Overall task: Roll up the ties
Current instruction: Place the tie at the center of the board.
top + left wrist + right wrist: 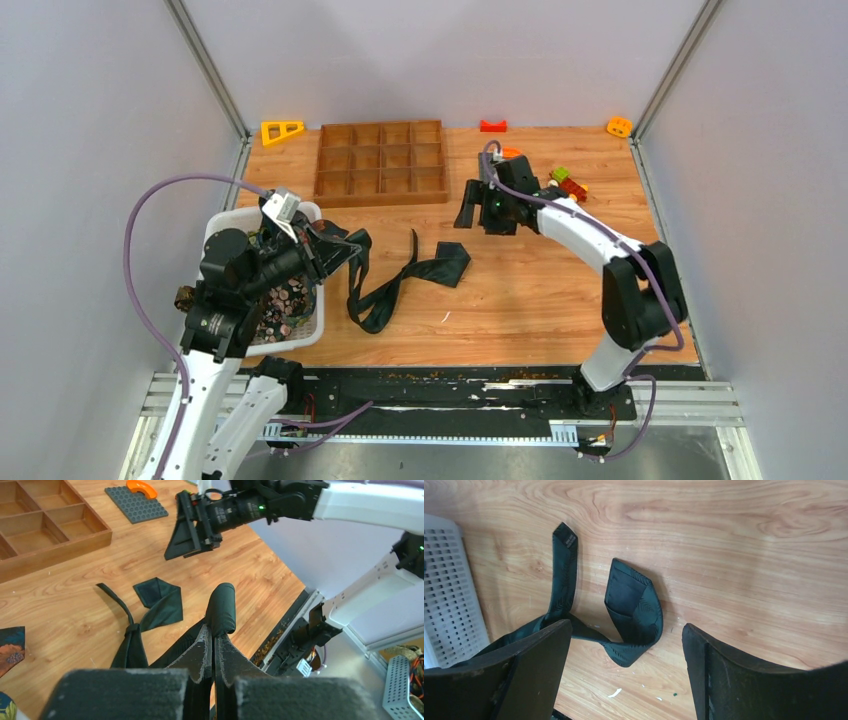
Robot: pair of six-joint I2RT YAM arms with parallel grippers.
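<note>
Two robot arms stand at the 6 o'clock edge of a light brown wooden table [520, 310], which is the largest thing in the top view. The white-and-black left arm [215, 330] leans over the 9 o'clock side, and the white-and-black right arm [600, 240] reaches toward the centre from 3 o'clock.

A shallow brown wooden compartment tray [381, 198] sits at 12 o'clock. A white perforated plastic basket [300, 342] at 9 o'clock holds brown patterned ties [285, 300].

A long dark green necktie [440, 268] [160, 602] [634, 605] lies in loose curves near the table's centre. Its wide end is folded over toward 3 o'clock, and its narrow tail points to 12 o'clock. Its other part runs up toward 9 o'clock into the left gripper [335, 255] [214, 640]. That gripper's fingers [200, 652] are pressed together on a fold of the fabric, just beside the basket.

The right gripper [470, 210] [626, 625] hangs above the tie's 1 o'clock side. Its fingers [539, 665] are spread wide apart and hold nothing.

Small toys line the far edge:
- a yellow triangular frame [281, 131] at 11 o'clock
- a red block [493, 126] at 12 o'clock
- an orange block [619, 126] at 1 o'clock
- green and red bricks [566, 181] beside the right arm
</note>
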